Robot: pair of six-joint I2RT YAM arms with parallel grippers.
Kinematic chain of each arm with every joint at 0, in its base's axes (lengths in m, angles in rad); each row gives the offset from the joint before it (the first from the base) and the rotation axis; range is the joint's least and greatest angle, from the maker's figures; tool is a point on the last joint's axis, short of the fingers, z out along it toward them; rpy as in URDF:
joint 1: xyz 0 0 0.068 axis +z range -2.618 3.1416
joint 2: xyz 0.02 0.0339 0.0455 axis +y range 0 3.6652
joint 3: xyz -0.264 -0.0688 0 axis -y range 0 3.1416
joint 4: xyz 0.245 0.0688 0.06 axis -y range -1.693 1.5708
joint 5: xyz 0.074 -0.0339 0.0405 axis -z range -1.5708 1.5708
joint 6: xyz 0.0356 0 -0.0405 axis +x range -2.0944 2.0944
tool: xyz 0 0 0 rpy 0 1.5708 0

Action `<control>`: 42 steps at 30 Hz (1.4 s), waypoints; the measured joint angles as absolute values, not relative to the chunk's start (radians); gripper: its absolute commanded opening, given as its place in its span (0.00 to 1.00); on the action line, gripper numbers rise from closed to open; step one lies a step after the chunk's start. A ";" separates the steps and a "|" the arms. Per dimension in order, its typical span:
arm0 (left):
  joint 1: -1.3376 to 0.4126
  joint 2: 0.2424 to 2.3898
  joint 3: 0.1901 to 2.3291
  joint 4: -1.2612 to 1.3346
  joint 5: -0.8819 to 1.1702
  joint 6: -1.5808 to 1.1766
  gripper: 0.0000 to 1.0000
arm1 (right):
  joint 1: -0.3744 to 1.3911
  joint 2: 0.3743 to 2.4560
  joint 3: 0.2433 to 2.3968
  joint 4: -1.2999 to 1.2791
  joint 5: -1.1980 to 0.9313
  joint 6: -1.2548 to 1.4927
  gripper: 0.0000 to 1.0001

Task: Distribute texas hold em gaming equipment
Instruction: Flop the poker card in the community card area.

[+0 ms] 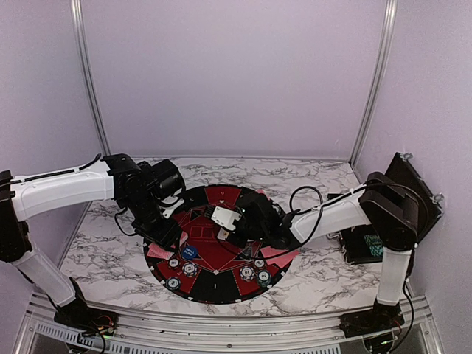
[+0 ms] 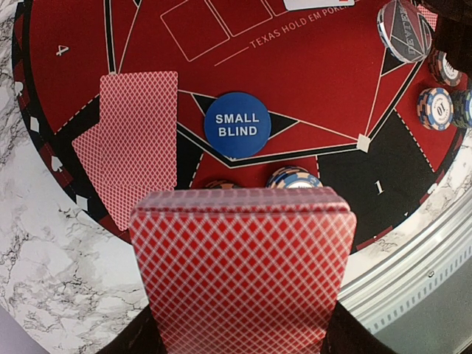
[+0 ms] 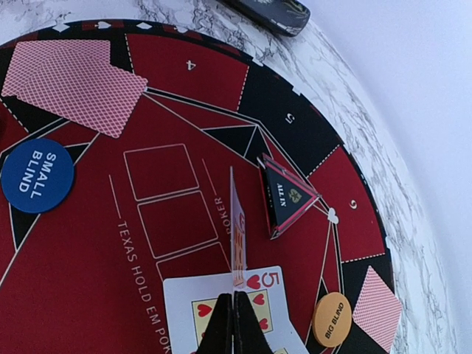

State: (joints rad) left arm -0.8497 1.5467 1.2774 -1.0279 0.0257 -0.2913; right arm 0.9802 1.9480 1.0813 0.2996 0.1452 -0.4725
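Observation:
My left gripper [image 1: 164, 230] [image 2: 243, 328] is shut on a deck of red-backed cards [image 2: 243, 258], held over the near-left part of the mat. My right gripper [image 1: 230, 226] [image 3: 234, 301] is shut on a single card [image 3: 237, 214], held edge-on above a face-up five of hearts [image 3: 221, 313] on the mat's centre. Two red-backed cards [image 2: 133, 147] [image 3: 74, 85] lie at seat 3. A blue "small blind" marker [image 2: 237, 125] [image 3: 37, 175], an orange "big blind" disc [image 3: 331, 318] and another red-backed card [image 3: 376, 306] lie on the mat. Striped chips [image 1: 190, 268] [image 2: 435, 107] sit along the near rim.
The round black-and-red mat [image 1: 221, 193] lies on a marbled table. A triangular "all in" marker [image 3: 289, 195] stands near the mat's centre. A black case [image 1: 365, 247] sits at the right beside the right arm. Walls enclose the back and sides.

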 measured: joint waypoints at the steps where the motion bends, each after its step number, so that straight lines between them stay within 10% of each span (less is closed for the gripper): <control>1: -0.850 1.546 1.277 -1.028 0.026 -0.291 0.52 | 0.981 1.948 1.084 0.303 0.146 -0.473 0.00; 42: -0.850 1.549 1.279 -1.028 0.030 -0.287 0.52 | 1.029 1.998 1.074 0.328 0.158 -0.436 0.16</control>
